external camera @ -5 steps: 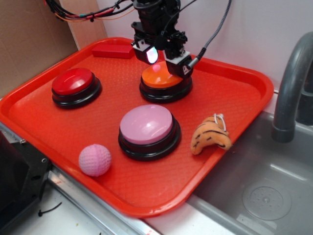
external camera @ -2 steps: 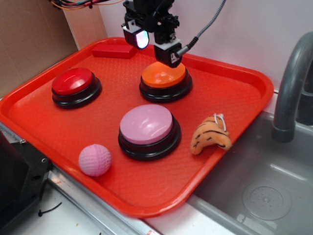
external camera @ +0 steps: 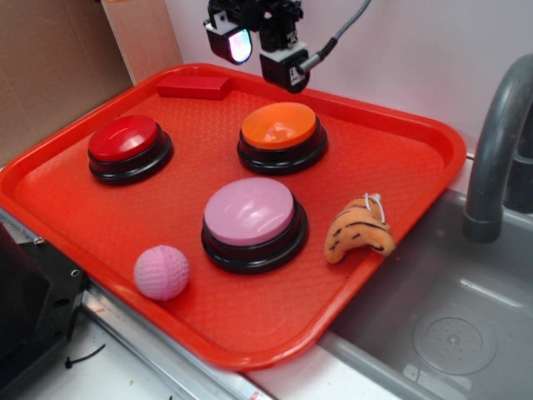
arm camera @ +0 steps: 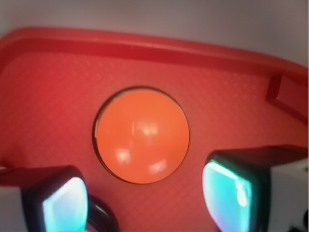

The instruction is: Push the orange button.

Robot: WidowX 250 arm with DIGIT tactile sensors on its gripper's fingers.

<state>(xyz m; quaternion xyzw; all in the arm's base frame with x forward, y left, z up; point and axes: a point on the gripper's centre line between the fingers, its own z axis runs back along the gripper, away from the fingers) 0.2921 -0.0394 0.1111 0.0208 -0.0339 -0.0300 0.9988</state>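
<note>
my black two-fingered gripper (external camera: pixel 258 52) hangs in the air above the far edge of the textured red plastic tray (external camera: pixel 400 175), its jaws parted with a clear gap between them and nothing held. the fingertip pads (external camera: pixel 240 46) glow a pale blue-green, and in the wrist view both pads (arm camera: pixel 226 195) show at the bottom corners with bare tray between them. the round orange-domed button on its black base (external camera: pixel 280 136) sits on the far half of the tray, below and a little nearer the camera than my fingers, well apart from them; from the wrist it lies in the middle of the picture (arm camera: pixel 141 135), its glossy top catching small highlights. to its left on the tray stands the round red-domed button on a black base (external camera: pixel 128 147), and nearer the front the larger pink-domed button on a black base (external camera: pixel 252 222). a small pink dimpled ball (external camera: pixel 161 272) rests near the front rim, and an orange striped soft toy (external camera: pixel 358 230), perhaps a tiger though it is too small to be sure, lies at the right rim. a flat red rectangular block (external camera: pixel 194 86) lies at the far left corner. a grey metal sink (external camera: pixel 450 317) with a curved grey tap (external camera: pixel 493 142) adjoins the tray on the right.
</note>
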